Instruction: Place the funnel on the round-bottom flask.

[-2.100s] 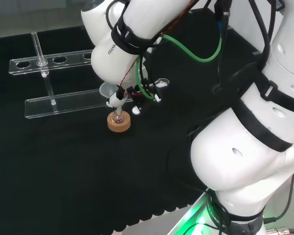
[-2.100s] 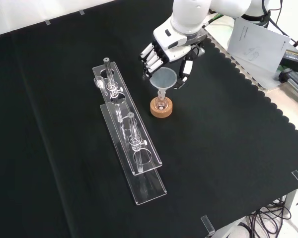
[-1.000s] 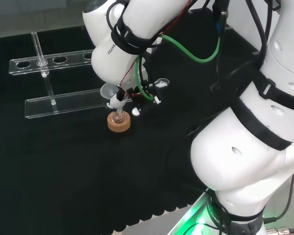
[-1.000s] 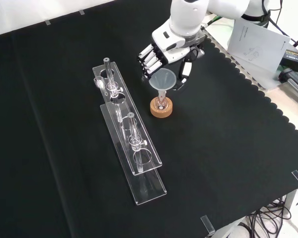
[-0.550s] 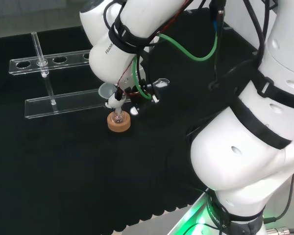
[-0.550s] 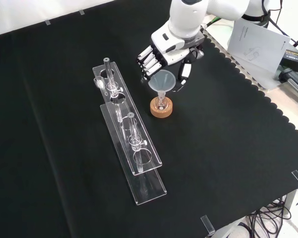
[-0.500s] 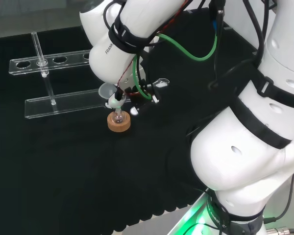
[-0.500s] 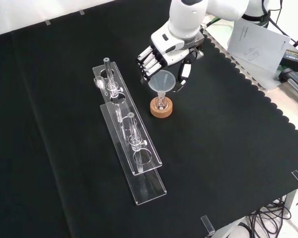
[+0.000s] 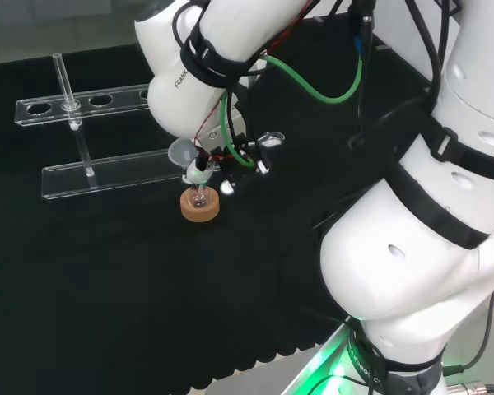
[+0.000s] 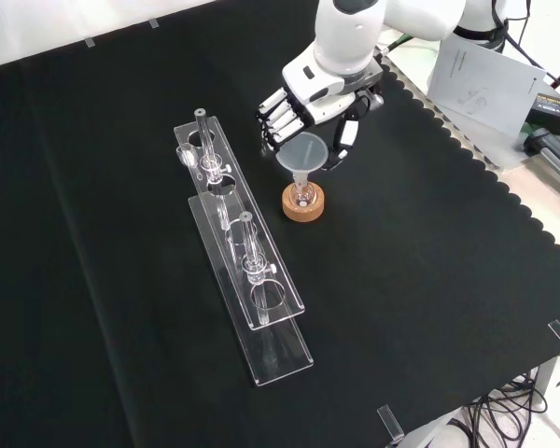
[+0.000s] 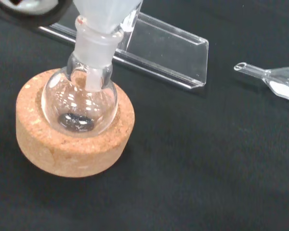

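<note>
One clear funnel (image 10: 303,151) is sitting with its stem in the neck of a round-bottom flask (image 11: 80,103), which is resting on a cork ring (image 10: 303,203) on the black bench (image 10: 429,280). The hand (image 10: 310,107) is loosening its fingers and thumb from the funnel's cone, having shifted slightly leftward in the front view over the last two seconds.

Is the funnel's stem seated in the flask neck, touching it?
Touching. The wrist view shows the funnel stem inside the flask neck, its collar resting on the rim with no gap.
</note>
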